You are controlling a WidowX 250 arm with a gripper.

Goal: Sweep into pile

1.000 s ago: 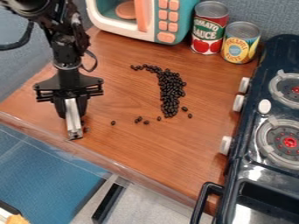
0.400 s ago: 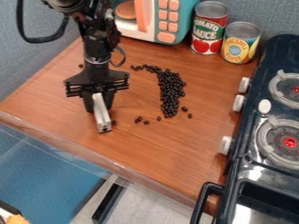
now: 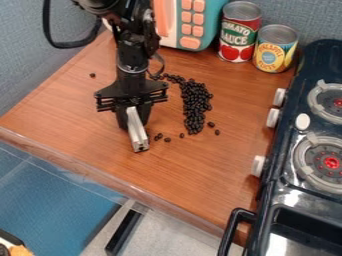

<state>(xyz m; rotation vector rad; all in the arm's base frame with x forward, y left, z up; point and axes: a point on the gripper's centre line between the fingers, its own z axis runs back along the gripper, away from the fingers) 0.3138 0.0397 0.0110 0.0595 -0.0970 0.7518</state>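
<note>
Gripper: we see the black gripper [image 3: 135,125] left of the main pile, low over the tabletop [image 3: 180,175].
Jaws: we see them partly open and empty, a silvery finger slanting downward.
Beans: we find most of the small black beans [image 3: 195,102] in a curved heap right of the gripper; a few lie loose near the finger's lower end, two just off the heap's lower right, and one well apart at left.
Red can: we see lettering and red tomatoes on the label of this can [image 3: 240,32].
Yellow can: we see lettering on its yellow-and-blue label [image 3: 274,49], beside the red one.
Toy stove: we see it [image 3: 302,165] at right.
</note>
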